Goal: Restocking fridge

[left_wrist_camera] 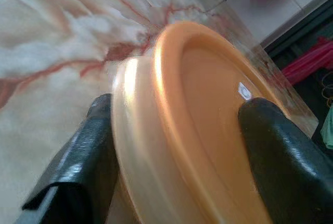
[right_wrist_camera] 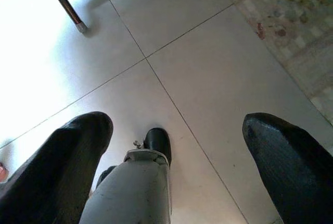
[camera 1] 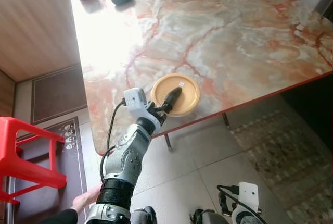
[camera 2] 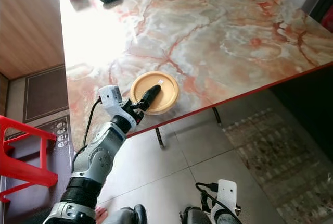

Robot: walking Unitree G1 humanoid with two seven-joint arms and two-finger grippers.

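— so, from the head view, where's the container?
— the round orange container (camera 1: 176,95) sits at the near edge of the marble table (camera 1: 218,31), and the left gripper (camera 1: 167,102) reaches over its rim.
— and the left wrist view?
— its fingers (left_wrist_camera: 78,166) straddle the rim, one under the bottom and one on the lid, pinching it.
— right wrist view?
— the right gripper (right_wrist_camera: 177,156) hangs over the tiled floor (right_wrist_camera: 218,73), fingers spread with nothing between them.
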